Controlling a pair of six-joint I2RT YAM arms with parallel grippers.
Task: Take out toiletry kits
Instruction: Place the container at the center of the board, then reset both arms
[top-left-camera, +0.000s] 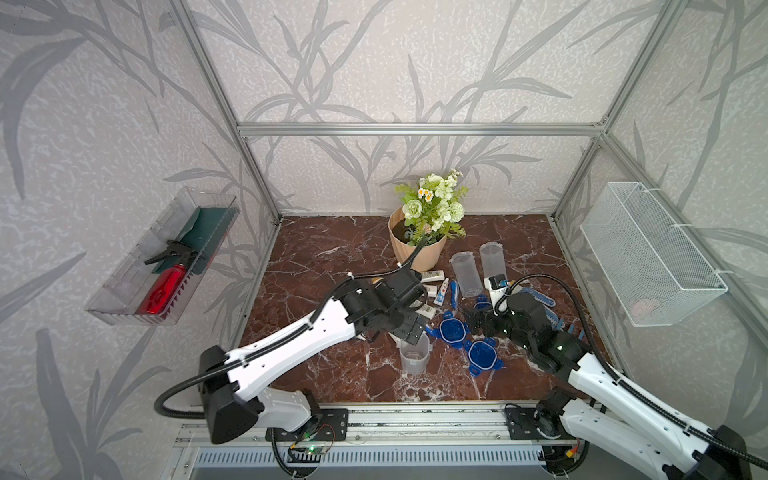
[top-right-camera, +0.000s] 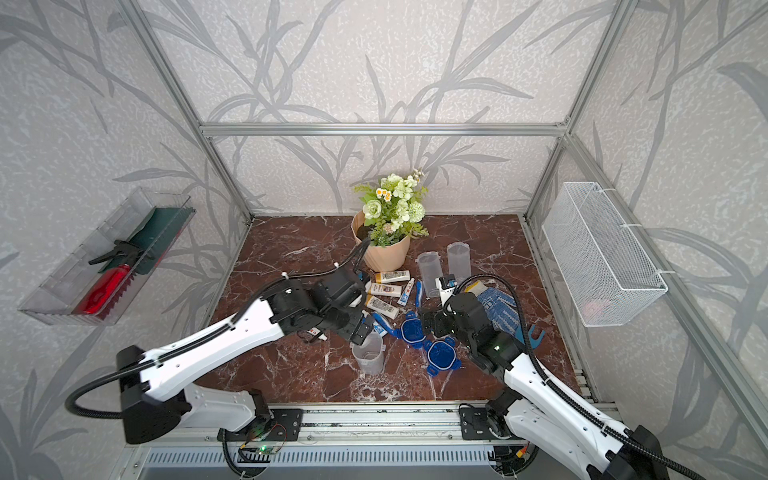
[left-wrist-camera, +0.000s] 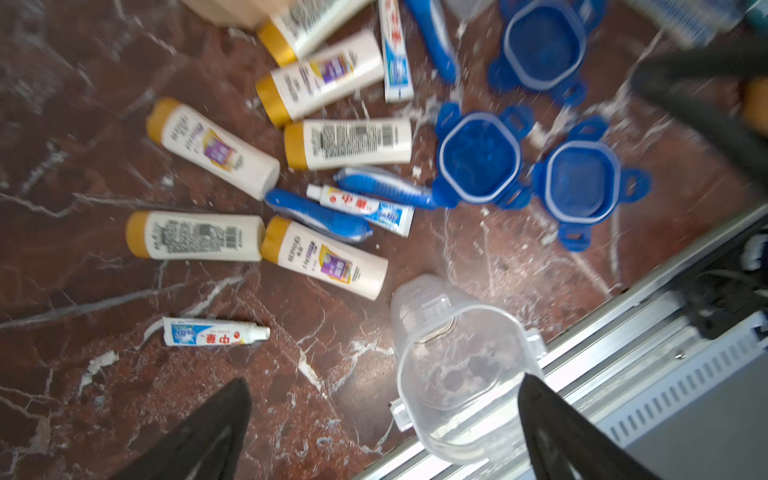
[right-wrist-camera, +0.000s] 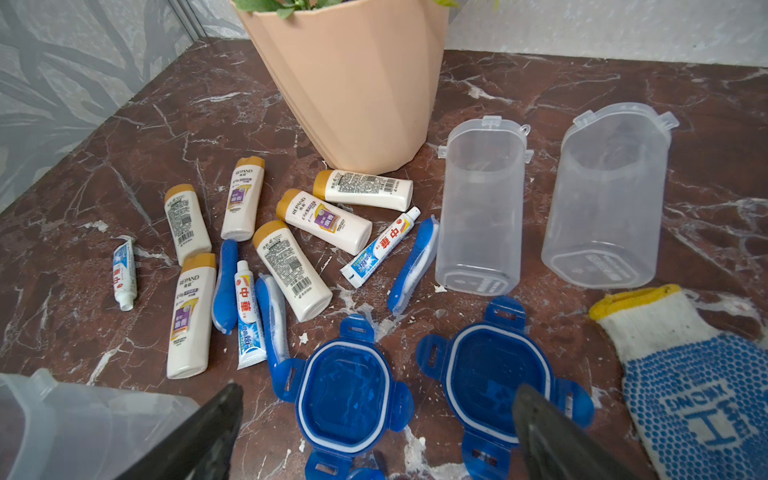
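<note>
My left gripper (left-wrist-camera: 384, 379) and right gripper (right-wrist-camera: 378, 386) were spread and held nothing, the three clear jars (right-wrist-camera: 478, 208) were empty, the toiletry kits (right-wrist-camera: 291, 266) lay on the tabletop (right-wrist-camera: 540, 83).

Tabletop (right-wrist-camera: 582, 83): red-brown marble w/ white veins. Bottles (right-wrist-camera: 291, 270): white, gold caps. Toothbrushes (right-wrist-camera: 415, 262): blue. Tubes (right-wrist-camera: 382, 245): white-blue, red print. Lids (right-wrist-camera: 345, 399): blue. Pot (right-wrist-camera: 353, 83): peach. Glove (right-wrist-camera: 685, 386): white, blue dots, yellow cuff.

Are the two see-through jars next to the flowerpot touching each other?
Apart. The right wrist view shows a strip of bare marble tabletop running between the clear jar nearer the flowerpot and the other clear jar.
</note>
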